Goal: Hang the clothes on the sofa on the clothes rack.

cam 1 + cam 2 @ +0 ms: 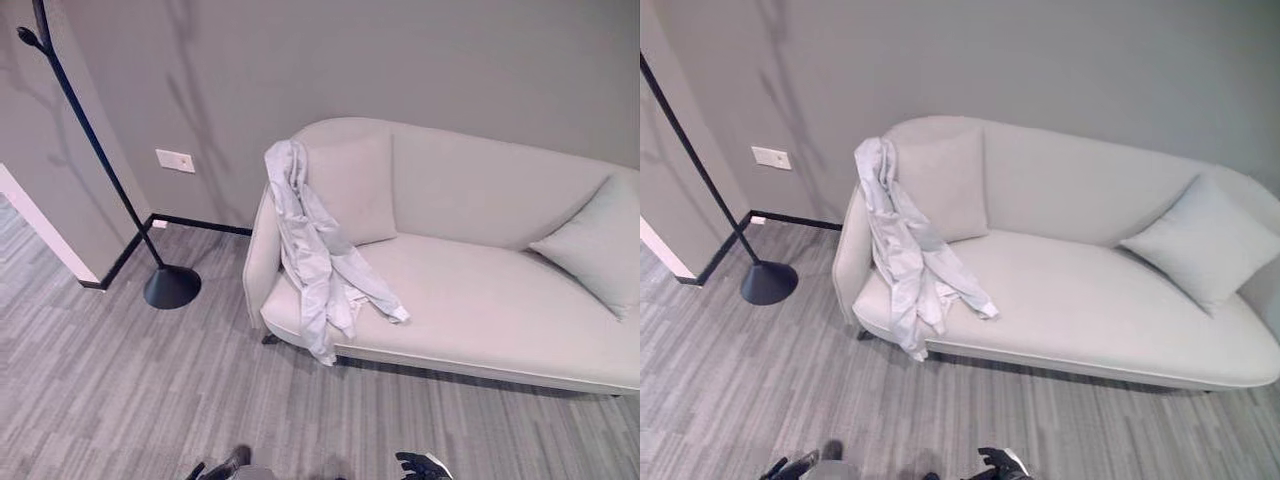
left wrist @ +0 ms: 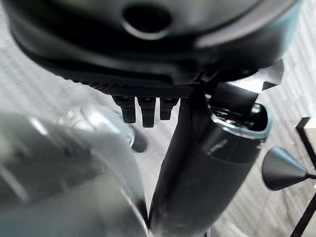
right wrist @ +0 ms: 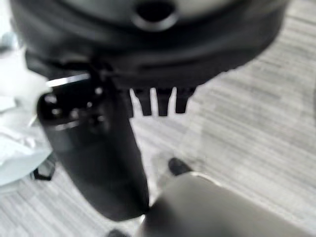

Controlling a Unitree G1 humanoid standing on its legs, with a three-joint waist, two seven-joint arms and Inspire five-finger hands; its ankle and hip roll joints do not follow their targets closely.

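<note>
A pale grey garment hangs over the left armrest of a light grey sofa, with its hem trailing down toward the floor. To the sofa's left stands the black clothes rack on a round base, standing clear of the wall corner. In the left wrist view my left hand points down at the floor, fingers straight and holding nothing. My right hand hangs the same way, with straight fingers and nothing in them. Both hands are well short of the sofa.
Two cushions lie on the sofa, one beside the garment and one at the right end. A wall socket sits between rack and sofa. A wall corner juts out at left. Grey striped floor lies in front.
</note>
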